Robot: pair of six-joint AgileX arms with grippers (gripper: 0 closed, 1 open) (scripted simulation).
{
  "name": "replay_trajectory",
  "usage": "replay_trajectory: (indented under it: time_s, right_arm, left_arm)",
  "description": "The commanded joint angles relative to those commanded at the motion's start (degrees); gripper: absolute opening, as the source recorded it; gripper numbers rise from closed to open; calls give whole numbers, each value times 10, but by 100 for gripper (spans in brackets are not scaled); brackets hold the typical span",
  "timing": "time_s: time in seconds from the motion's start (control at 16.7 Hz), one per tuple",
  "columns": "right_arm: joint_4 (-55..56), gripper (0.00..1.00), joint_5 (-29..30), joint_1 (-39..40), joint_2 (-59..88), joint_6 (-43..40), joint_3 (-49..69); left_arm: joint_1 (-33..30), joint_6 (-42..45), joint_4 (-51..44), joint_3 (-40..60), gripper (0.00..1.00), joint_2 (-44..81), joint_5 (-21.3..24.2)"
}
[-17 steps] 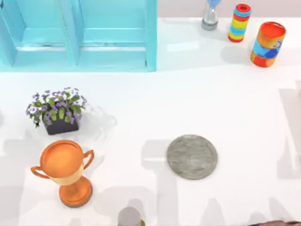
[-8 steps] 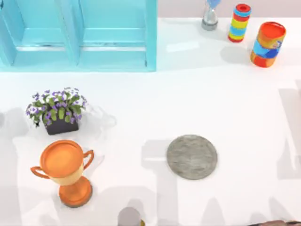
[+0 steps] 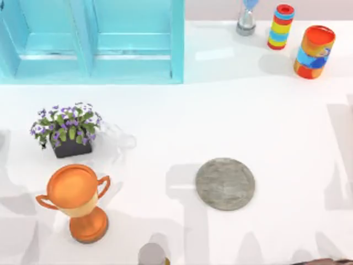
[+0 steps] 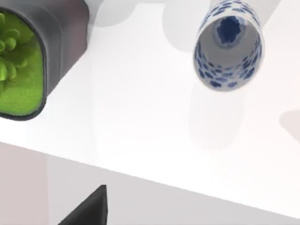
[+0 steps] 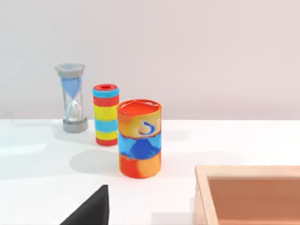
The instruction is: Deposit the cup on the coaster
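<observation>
Cup (image 3: 115, 139) upright beside planter (image 3: 71, 144), coaster (image 3: 225, 184) well apart; left gripper's opening can't be judged, probably empty; approach level, grasp mid-wall

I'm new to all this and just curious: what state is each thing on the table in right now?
coaster: lying flat, nothing on it.
flowerpot: upright, in bloom.
cup: upright, empty, on the table beside the potted succulent, not on the coaster.
trophy: upright, bowl empty.
hourglass: upright.
striped cylinder: upright.
orange-and-blue can: upright.
left pincer: apart from the cup.
</observation>
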Motion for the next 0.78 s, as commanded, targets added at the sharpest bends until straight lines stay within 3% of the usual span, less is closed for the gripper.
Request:
replay_trajectory:
  time_s: [0.3,0.78]
  right_arm:
    - [0,100,0,0,0,0,0]
    - [0,100,0,0,0,0,0]
  left_arm:
    - [8,83,-45,26,100,104,18]
    - [6,93,-47,25,100,116,20]
